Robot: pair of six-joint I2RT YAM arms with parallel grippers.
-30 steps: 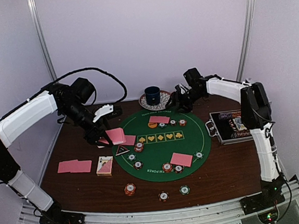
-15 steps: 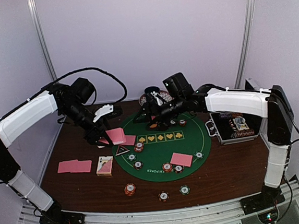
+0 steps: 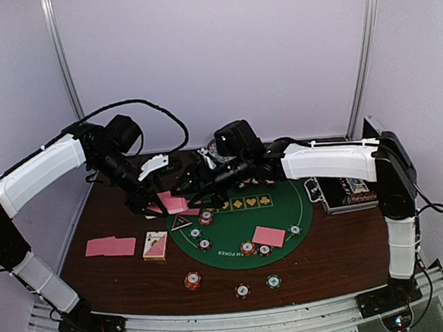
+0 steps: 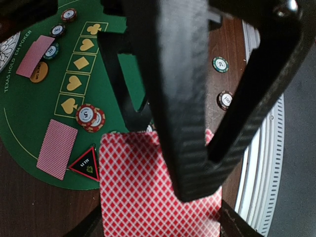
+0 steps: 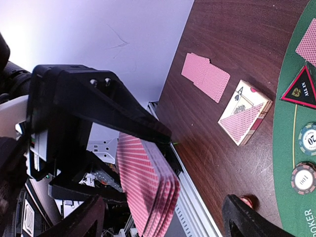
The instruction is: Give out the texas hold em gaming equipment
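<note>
While its jaws spread wide, the right gripper (image 3: 190,184) arrives at the deck of pink-backed playing cards (image 4: 143,197), having swung within a second from the far rim of the green felt mat (image 3: 235,231) across to the left side. Its fingers now stand on either side of the fanned deck, empty and unclenched, with no card yet pinched. The left gripper (image 3: 149,206) stays clamped on that deck, holding it raised above the mat's left edge, with the card backs facing its own wrist camera. Below it lie the black-red triangle marker (image 3: 181,222) and a small stack of poker chips (image 3: 205,216). Farther out, a single card rests on the mat's near right. A pair (image 3: 110,246) of cards lies on the bare bench (image 3: 323,266) at left, beside the card box (image 3: 155,245). More chips dot the mat and the bench's near edge. The reach suggests the next card is about to be drawn off the deck for a seat not yet served; the deal appears only partly done.
</note>
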